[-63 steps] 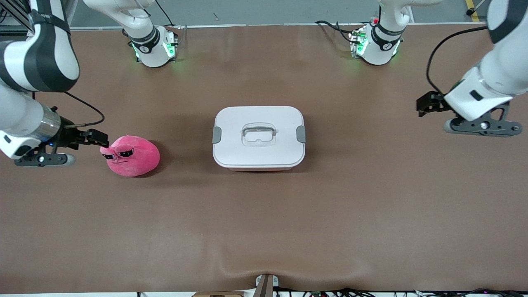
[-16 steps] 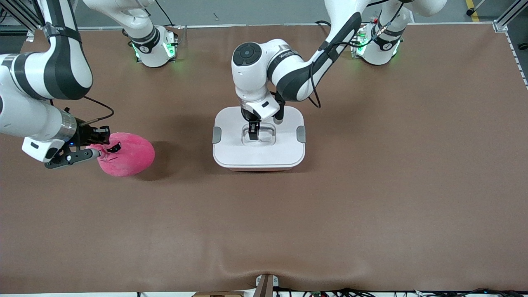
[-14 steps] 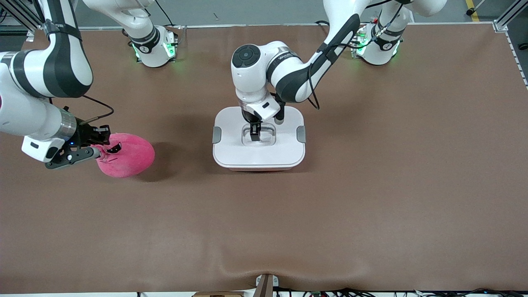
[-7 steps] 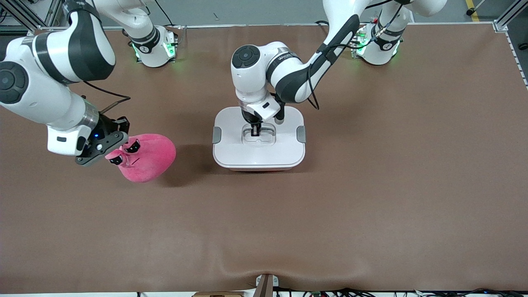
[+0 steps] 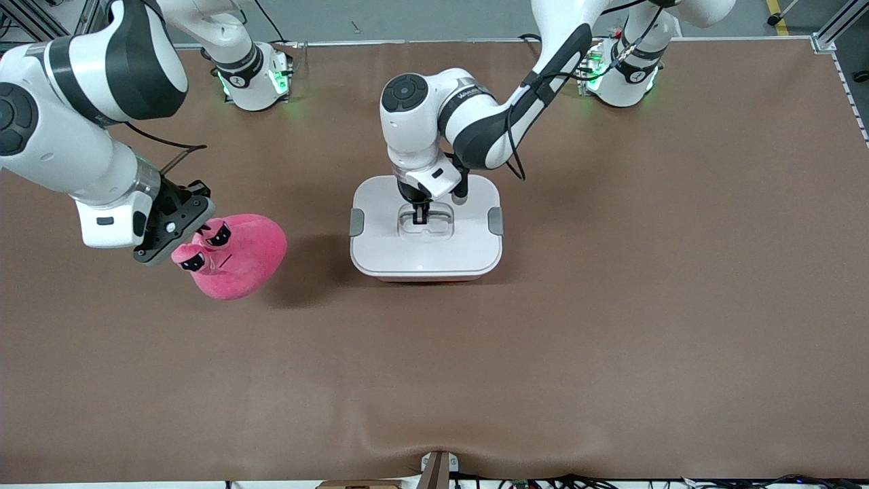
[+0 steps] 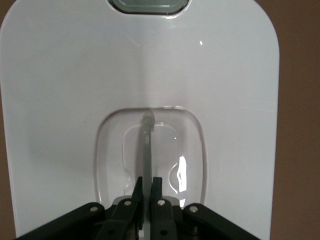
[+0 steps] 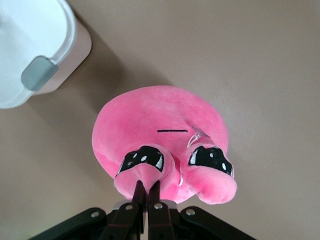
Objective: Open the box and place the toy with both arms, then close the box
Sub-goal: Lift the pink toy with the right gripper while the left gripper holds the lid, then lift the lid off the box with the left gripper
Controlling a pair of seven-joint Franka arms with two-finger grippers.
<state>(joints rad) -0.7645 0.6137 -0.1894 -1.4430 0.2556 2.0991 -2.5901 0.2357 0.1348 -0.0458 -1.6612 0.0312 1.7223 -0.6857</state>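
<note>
Box point(image 5: 426, 255) sits mid-table, lid on, long axis running between the two arms' ends of the table, grey clips point(image 5: 356, 222) on its short ends. Left gripper point(image 5: 421, 216) is straight down over the lid centre, fingers pinched shut on the clear handle point(image 6: 147, 145) bar in the recess. Toy point(image 5: 234, 258) is toward the right arm's end of the table, beside the box, well apart from it, face turned up toward the right gripper point(image 7: 146, 192). That gripper is clamped on a fold of plush at one eye point(image 7: 142, 160); the toy hangs from it over the table point(image 5: 611, 305).
</note>
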